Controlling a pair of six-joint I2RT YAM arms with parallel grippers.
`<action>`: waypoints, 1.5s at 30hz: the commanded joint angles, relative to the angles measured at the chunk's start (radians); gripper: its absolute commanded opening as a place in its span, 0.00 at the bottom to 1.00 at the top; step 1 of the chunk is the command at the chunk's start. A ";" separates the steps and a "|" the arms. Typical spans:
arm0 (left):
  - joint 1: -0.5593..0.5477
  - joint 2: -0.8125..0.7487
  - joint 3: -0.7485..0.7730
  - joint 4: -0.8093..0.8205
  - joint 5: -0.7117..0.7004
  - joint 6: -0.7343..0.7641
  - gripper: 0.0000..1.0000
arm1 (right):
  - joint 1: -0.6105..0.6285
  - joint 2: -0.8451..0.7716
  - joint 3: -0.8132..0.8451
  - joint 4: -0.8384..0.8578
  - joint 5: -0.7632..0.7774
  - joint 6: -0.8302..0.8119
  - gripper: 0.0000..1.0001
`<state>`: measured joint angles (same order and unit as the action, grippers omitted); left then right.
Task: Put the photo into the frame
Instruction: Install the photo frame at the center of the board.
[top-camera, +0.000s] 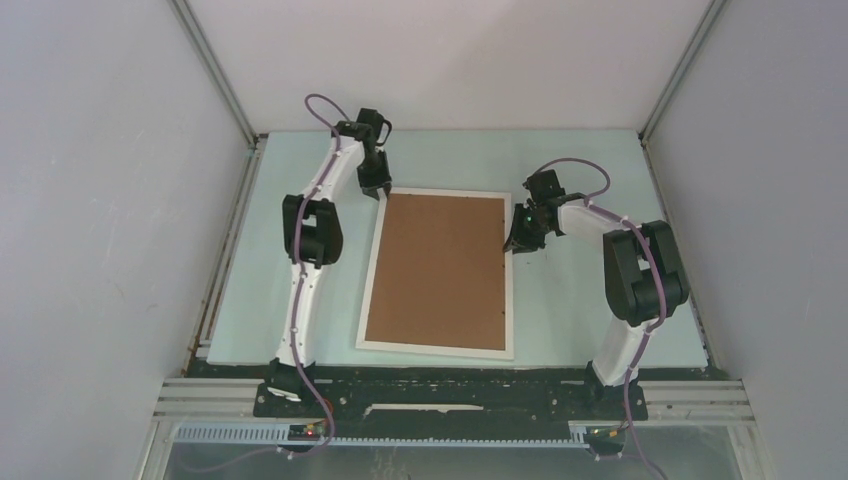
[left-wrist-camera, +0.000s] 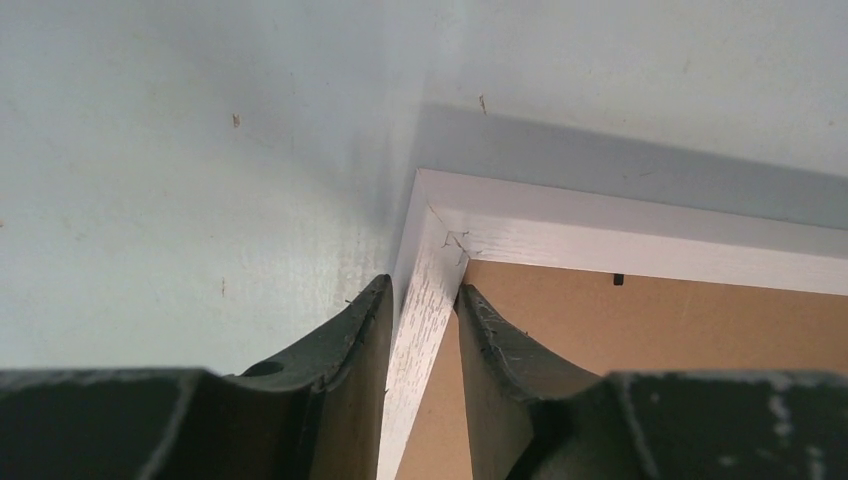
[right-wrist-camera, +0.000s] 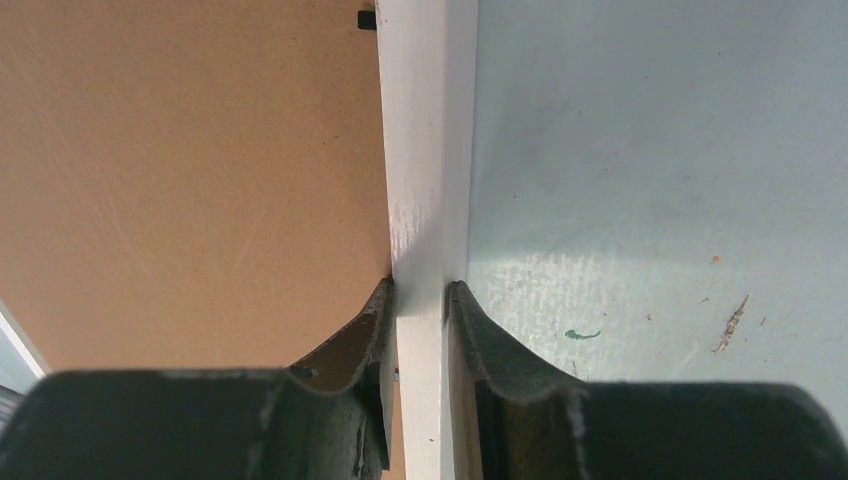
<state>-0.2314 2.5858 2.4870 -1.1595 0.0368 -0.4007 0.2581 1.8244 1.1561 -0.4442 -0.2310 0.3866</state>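
No legible text or markings

I see the frame (top-camera: 435, 349) lying back side up around the middle of the table (top-camera: 580, 300), its long sides running near to far. It is a thin white rectangle with narrow, flat rails. On the left wrist view, the far-left corner (left-wrist-camera: 640, 225) shows a mitred joint and a faint wood grain under the paint. A brown backing board (top-camera: 440, 265) fills the whole opening, and a small black tab (left-wrist-camera: 618, 279) sits against the inner edge of the far rail. The right rail (right-wrist-camera: 425, 150) runs straight and clean. I cannot tell whether the frame rests fully flat or is slightly raised.
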 joint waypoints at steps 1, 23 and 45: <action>-0.048 0.070 0.053 -0.112 -0.081 0.021 0.38 | 0.036 -0.047 -0.006 0.036 -0.057 0.000 0.26; -0.045 -0.193 -0.077 0.077 0.155 0.009 0.63 | 0.059 -0.054 -0.006 0.022 -0.019 -0.006 0.26; 0.108 -0.264 -0.271 0.180 0.213 0.066 0.63 | 0.064 -0.031 -0.005 0.035 -0.034 -0.007 0.26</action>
<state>-0.1085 2.2356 2.1456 -0.9508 0.2810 -0.3817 0.3077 1.8076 1.1446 -0.4446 -0.2115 0.3832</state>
